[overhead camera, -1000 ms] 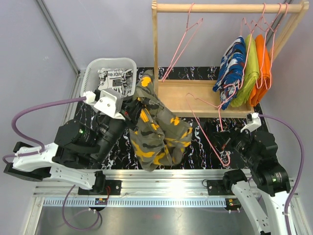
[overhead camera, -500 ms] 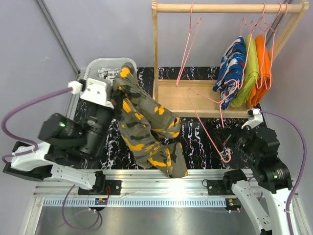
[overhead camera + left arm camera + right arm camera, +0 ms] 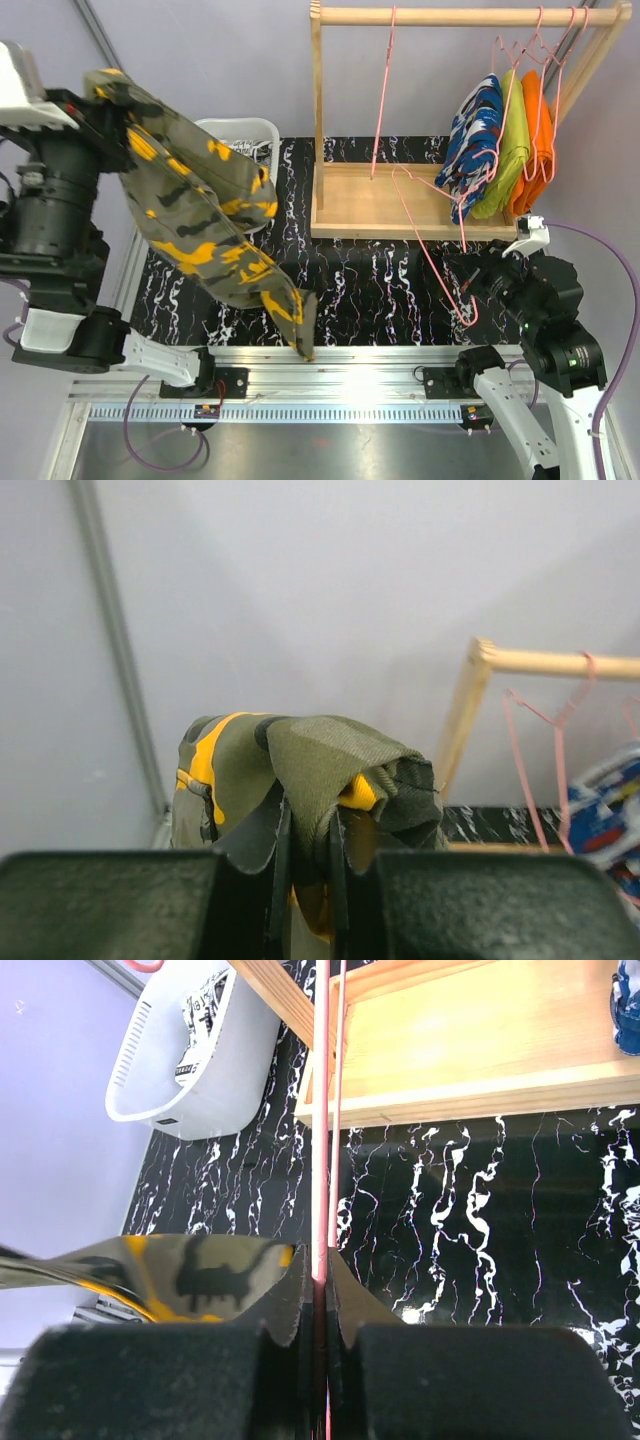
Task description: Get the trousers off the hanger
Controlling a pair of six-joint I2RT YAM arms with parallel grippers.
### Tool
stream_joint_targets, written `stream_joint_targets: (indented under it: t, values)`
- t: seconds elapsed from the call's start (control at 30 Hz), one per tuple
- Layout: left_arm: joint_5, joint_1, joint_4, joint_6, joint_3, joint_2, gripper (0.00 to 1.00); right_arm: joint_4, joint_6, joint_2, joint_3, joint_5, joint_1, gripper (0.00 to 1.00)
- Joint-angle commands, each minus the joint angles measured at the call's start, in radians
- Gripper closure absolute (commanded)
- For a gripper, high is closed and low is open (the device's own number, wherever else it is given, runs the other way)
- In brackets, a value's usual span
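Left gripper (image 3: pixel 308 832) pinches the olive camouflage trousers with yellow-orange patches (image 3: pixel 200 215), raised high at far left; right gripper (image 3: pixel 320 1295) is pressed together on the thin pink wire hanger (image 3: pixel 321 1160).
Camouflage cloth drapes down across the white plastic basket (image 3: pixel 168 1078) toward the near table edge; black-white print trousers (image 3: pixel 203 1022) lie in the basket; blue white-red print trousers (image 3: pixel 474 140) hang on the wooden rack (image 3: pixel 460 16).

My left gripper (image 3: pixel 308 830) was pinched onto a bunched fold of the olive camouflage trousers (image 3: pixel 330 760), a yellow-orange patch showing at the fingers. Behind the cloth stood a pale wall (image 3: pixel 350 580) and a grey metal post (image 3: pixel 115 650) to the left. To the right I saw a wooden rack (image 3: pixel 463 715) corner, a pink hanger (image 3: pixel 555 770) on its rail, blue printed trousers (image 3: pixel 600 815) at the edge, and a strip of black marbled tabletop (image 3: pixel 490 823).
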Motion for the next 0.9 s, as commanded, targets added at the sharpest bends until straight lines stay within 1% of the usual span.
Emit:
stream_joint_targets:
  t: [0.0, 0.07, 0.1, 0.13, 0.17, 0.2, 0.27, 0.3, 0.33, 0.37, 0.4, 0.43, 0.47, 0.5, 0.53, 0.57, 0.6, 0.67, 0.7, 0.73, 0.77, 0.87]
  values:
    - [0.167, 0.089, -0.018, 0.147, 0.208, 0.095, 1.00, 0.034, -0.013, 0.022, 0.039, 0.027, -0.004, 1.00]
    - [0.207, 0.097, -0.015, 0.138, 0.179, 0.077, 1.00, 0.041, -0.008, 0.025, 0.039, 0.021, -0.004, 1.00]
    - [0.229, 0.147, -0.056, 0.066, 0.185, 0.077, 1.00, 0.046, -0.002, 0.028, 0.040, 0.020, -0.004, 1.00]
    - [0.246, 0.187, -0.131, 0.032, 0.180, 0.078, 1.00, 0.048, -0.002, 0.034, 0.042, 0.016, -0.004, 1.00]
    - [0.261, 0.225, -0.171, -0.005, 0.177, 0.083, 1.00, 0.048, -0.002, 0.037, 0.047, 0.013, -0.004, 1.00]
    - [0.311, 0.315, -0.267, -0.104, 0.169, 0.086, 1.00, 0.046, -0.001, 0.042, 0.051, 0.012, -0.004, 1.00]
    - [0.355, 0.388, -0.300, -0.158, 0.117, 0.103, 1.00, 0.046, -0.002, 0.052, 0.062, 0.004, -0.004, 1.00]
    - [0.378, 0.467, -0.328, -0.212, 0.108, 0.113, 1.00, 0.042, -0.005, 0.056, 0.073, 0.003, -0.004, 1.00]
    - [0.395, 0.509, -0.358, -0.258, 0.109, 0.124, 1.00, 0.040, -0.007, 0.062, 0.079, 0.003, -0.003, 1.00]
    - [0.424, 0.558, -0.420, -0.317, 0.129, 0.147, 1.00, 0.037, -0.008, 0.065, 0.083, 0.003, -0.003, 1.00]
    - [0.482, 0.671, -0.461, -0.430, 0.142, 0.161, 1.00, 0.029, -0.013, 0.066, 0.094, 0.003, -0.004, 1.00]
    - [0.508, 0.728, -0.525, -0.479, 0.155, 0.178, 1.00, 0.028, -0.016, 0.071, 0.097, 0.003, -0.003, 1.00]
    - [0.532, 0.779, -0.550, -0.522, 0.189, 0.207, 1.00, 0.023, -0.019, 0.072, 0.102, 0.001, -0.004, 1.00]
    - [0.593, 0.875, -0.582, -0.621, 0.210, 0.225, 1.00, 0.017, -0.022, 0.074, 0.105, 0.000, -0.004, 1.00]
    - [0.628, 0.920, -0.636, -0.667, 0.233, 0.239, 1.00, 0.012, -0.024, 0.076, 0.105, -0.002, -0.004, 1.00]
    - [0.658, 0.962, -0.650, -0.706, 0.247, 0.253, 1.00, 0.012, -0.025, 0.077, 0.106, -0.002, -0.004, 1.00]
    - [0.709, 1.032, -0.658, -0.761, 0.272, 0.287, 1.00, 0.006, -0.024, 0.077, 0.106, -0.002, -0.004, 1.00]
    - [0.743, 1.091, -0.640, -0.793, 0.269, 0.310, 1.00, -0.001, -0.022, 0.082, 0.105, -0.011, -0.004, 1.00]
    - [0.766, 1.144, -0.635, -0.830, 0.269, 0.333, 1.00, -0.008, -0.022, 0.082, 0.108, -0.013, -0.004, 1.00]
    - [0.777, 1.174, -0.629, -0.856, 0.266, 0.347, 1.00, -0.009, -0.022, 0.077, 0.111, -0.013, -0.004, 1.00]
    - [0.810, 1.229, -0.648, -0.926, 0.269, 0.359, 1.00, -0.014, -0.025, 0.073, 0.108, -0.011, -0.004, 1.00]
    - [0.852, 1.281, -0.687, -0.994, 0.264, 0.416, 1.00, -0.014, -0.030, 0.054, 0.087, -0.002, -0.003, 1.00]
